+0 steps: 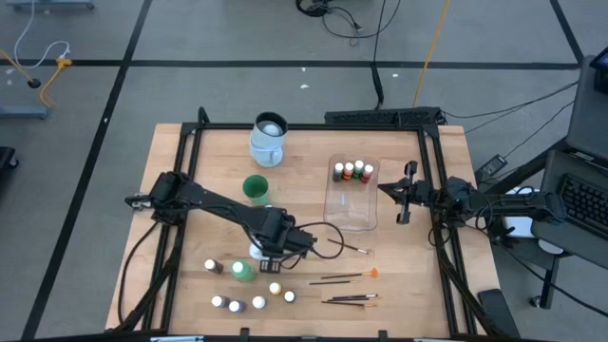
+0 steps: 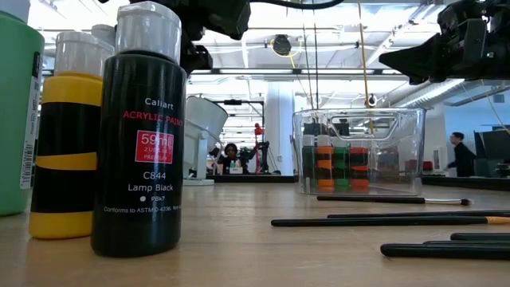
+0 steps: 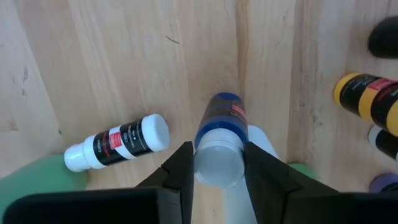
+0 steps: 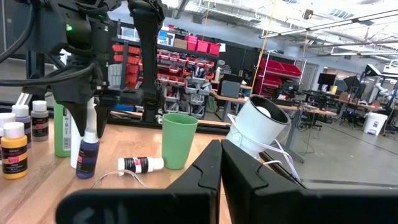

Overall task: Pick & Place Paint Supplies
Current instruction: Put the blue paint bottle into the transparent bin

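A: Left wrist view: the left gripper (image 3: 219, 171) brackets the small blue white-capped paint bottle (image 3: 219, 132), fingers touching the cap, on the wooden table (image 3: 124, 62).

B: Probably to lift it upright toward the clear plastic tub (image 1: 353, 199). The right gripper (image 1: 404, 196), closed and empty, waits beside that tub.

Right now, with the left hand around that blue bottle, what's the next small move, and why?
Probably finish closing, then lift straight up. The left hand straddles the blue bottle at its white cap, fingers close on both sides. The bottle stands on the table, and the tub where four bottles already sit lies to its right.
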### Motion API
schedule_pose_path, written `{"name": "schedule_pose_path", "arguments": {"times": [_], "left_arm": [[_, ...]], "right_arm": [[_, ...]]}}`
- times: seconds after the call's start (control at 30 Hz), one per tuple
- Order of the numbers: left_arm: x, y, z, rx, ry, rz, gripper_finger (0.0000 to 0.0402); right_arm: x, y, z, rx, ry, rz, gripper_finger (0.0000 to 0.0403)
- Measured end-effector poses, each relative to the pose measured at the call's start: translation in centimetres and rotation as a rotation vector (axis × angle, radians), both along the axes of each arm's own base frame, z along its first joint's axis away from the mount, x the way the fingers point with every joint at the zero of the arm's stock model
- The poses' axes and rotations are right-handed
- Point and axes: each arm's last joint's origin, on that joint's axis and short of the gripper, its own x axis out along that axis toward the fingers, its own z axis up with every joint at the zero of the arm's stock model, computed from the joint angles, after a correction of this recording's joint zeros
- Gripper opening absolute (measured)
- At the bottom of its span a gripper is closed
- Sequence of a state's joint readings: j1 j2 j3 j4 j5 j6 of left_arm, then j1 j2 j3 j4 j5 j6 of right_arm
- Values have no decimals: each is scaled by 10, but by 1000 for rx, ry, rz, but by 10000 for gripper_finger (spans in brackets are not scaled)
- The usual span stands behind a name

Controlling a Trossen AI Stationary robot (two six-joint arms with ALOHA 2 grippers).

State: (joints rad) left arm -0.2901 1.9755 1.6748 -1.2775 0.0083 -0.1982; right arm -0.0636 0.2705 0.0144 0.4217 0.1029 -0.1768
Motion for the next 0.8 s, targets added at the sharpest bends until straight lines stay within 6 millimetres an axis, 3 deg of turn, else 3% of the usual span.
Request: {"name": "schedule_pose_path", "arguments": {"times": [0.17, 0.43, 0.63, 0.8], "left_arm": [[4, 4, 12, 4, -21, -4, 94], [11, 19, 66, 49, -117, -21, 94], [18, 49, 118, 135, -308, 90, 94], [26, 87, 133, 194, -412, 206, 102]], "right_arm": [[0, 0, 0, -4, 0, 0, 4], [0, 0, 0, -4, -5, -1, 4], [0, 0, 1, -4, -8, -1, 4], [0, 0, 1, -4, -14, 0, 4]]}}
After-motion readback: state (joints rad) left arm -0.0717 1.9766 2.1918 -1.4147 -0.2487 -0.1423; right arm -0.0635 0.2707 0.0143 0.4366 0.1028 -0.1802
